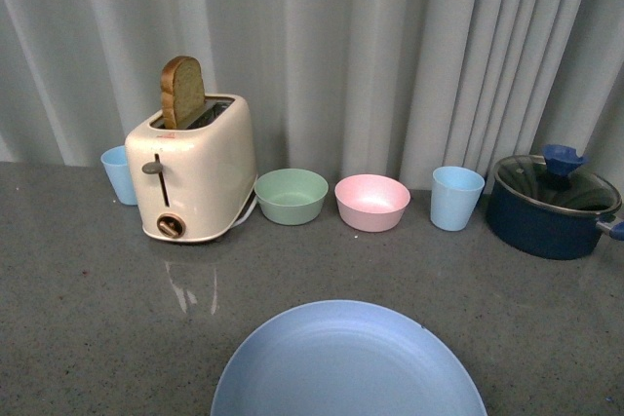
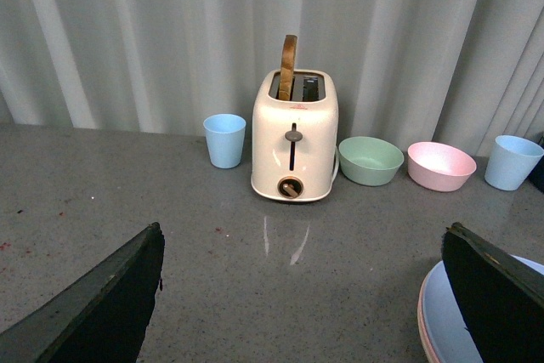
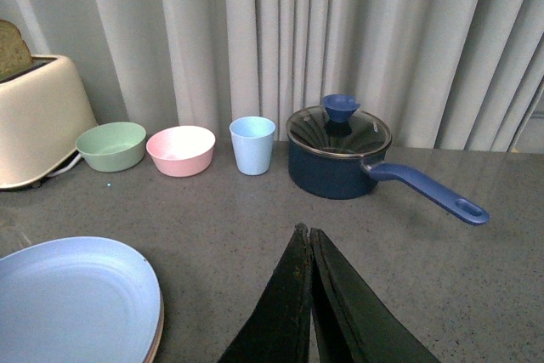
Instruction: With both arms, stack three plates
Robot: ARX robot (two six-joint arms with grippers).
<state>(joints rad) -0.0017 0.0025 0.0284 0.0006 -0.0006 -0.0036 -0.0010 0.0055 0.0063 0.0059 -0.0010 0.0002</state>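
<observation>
The light blue plate [image 1: 348, 362] lies at the front middle of the grey counter and tops a stack. In the left wrist view the blue plate [image 2: 446, 316] sits on a pink rim [image 2: 422, 322]. In the right wrist view the blue plate [image 3: 72, 299] has a pinkish-beige edge [image 3: 158, 329] under it. The beige plate cannot be told apart. My left gripper [image 2: 302, 295] is open and empty, left of the stack, one finger [image 2: 497, 295] over its edge. My right gripper [image 3: 308, 240] is shut and empty, right of the stack. Neither arm shows in the front view.
A cream toaster [image 1: 193, 172] with a bread slice [image 1: 182, 92] stands at the back left, a blue cup [image 1: 119, 174] to its left. A mint bowl [image 1: 291, 195], pink bowl [image 1: 371, 202], blue cup [image 1: 456, 198] and lidded blue saucepan [image 1: 551, 204] line the back by the curtain.
</observation>
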